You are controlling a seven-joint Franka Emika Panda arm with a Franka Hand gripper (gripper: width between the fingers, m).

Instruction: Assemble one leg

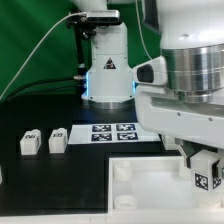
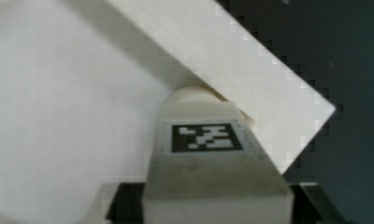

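Observation:
My gripper is shut on a leg, a small white block with a black-and-white tag. It holds the leg upright over the right part of the large white panel. In the wrist view the leg sits between the dark fingers, and its far end meets the panel near the panel's raised edge. My gripper shows only at the frame's edge. Two more legs lie on the black table at the exterior view's left.
The marker board lies behind the panel, in front of the arm's base. Round sockets show at the panel's left corners. A green backdrop and a cable are at the back left.

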